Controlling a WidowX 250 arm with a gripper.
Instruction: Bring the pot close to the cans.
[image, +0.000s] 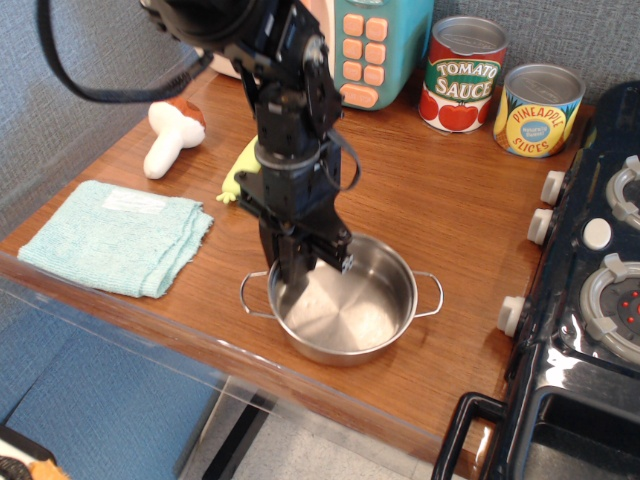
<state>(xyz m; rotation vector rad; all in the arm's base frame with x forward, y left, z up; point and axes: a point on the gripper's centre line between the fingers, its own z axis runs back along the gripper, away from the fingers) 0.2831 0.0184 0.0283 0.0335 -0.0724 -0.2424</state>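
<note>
Surface: wooden counter (430, 210) is running along a grey fabric wall, with a black toy stove (590, 300) sitting at its right end.
Pot: the pot (345, 300) is sitting near the counter's front edge, its wire handles sticking out left and right.
Gripper: the gripper (305, 262) is reaching down over the pot's back-left rim, jaws looking pinched close on that rim, though how firmly is hard to tell.
Cans: the cans, the tomato sauce can (462, 75) and the pineapple slices can (540, 110), are standing side by side at the back right, well apart from the pot.
Left side: a folded teal cloth (120, 238) is lying flat; a toy mushroom (172, 132) is lying behind it.
Back: a teal toy microwave (375, 45) is standing behind the arm.
</note>
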